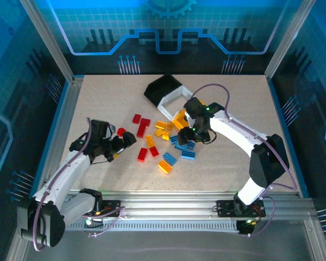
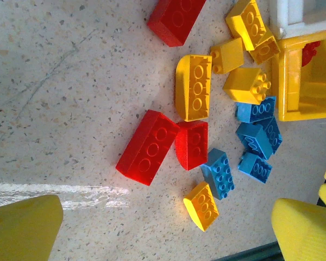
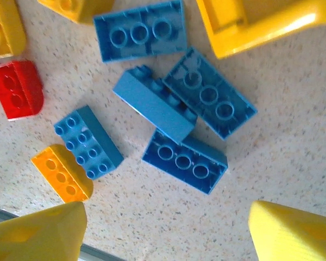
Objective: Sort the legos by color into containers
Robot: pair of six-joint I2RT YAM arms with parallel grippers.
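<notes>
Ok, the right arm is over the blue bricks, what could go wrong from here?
1. The glossy blue plastic bricks lie packed against each other, one on its side, so the open right fingers may pinch two or knock neighbours away.
2. A yellow-orange plastic brick sits right against a separate blue brick; it could get dragged along into the wrong bin.

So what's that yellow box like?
The yellow bin is shiny plastic with an open top. It sits on the speckled table, right beside the white bin. A red piece lies inside it. A yellow brick and a blue brick lie close by its side; whether they touch it is hard to tell.
</notes>
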